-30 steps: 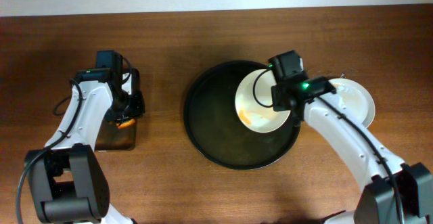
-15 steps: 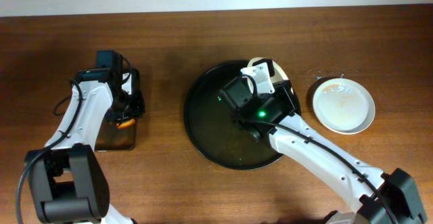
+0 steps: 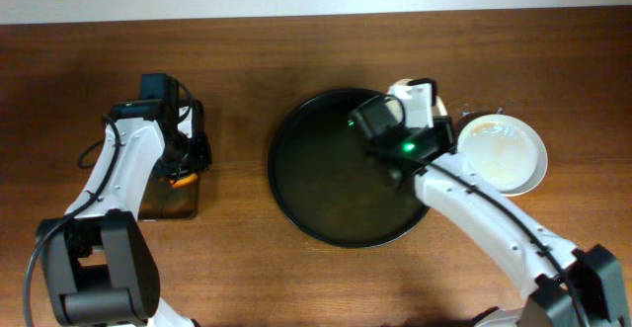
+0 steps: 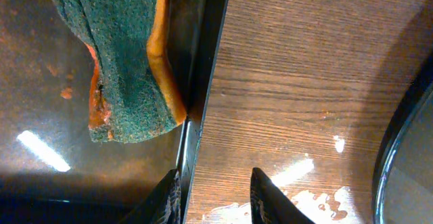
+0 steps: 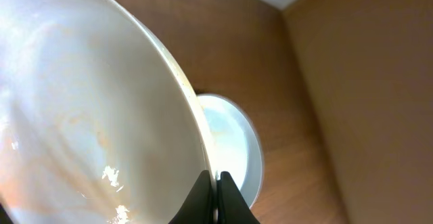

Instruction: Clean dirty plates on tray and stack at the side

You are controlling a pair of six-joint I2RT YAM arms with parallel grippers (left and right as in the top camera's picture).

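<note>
**Right Arm Held a Dirty Plate by Its Rim**

The right gripper (image 5: pixel 216 183) was closed tight. Its two dark fingers pinched the thin rim of the dirty plate (image 5: pixel 88 102). The plate was tipped up steeply, almost on its edge. It looked white, with faint orange marks across the inside and some wet, shiny spots.

From above, the right arm reached over the right side of the big round black tray (image 3: pixel 326 189). It was close to the tray's rim there, but the plate in its grip was hard to see from that view.

The other plate (image 3: pixel 509 154) lay flat on the brown wooden table (image 3: pixel 237 60), just to the right of the black tray. It looked pale, with faint smears inside. In the right wrist view it showed behind the edge of the dirty plate.

The left gripper (image 4: pixel 216 197) was partly open, and nothing could be seen between its fingers. It hung over the right edge of the small brown tray (image 4: pixel 40 116), on the left side of the table and well apart from the black tray. A green and orange sponge (image 4: pixel 128 61) lay in that small tray, right against its rim.
</note>
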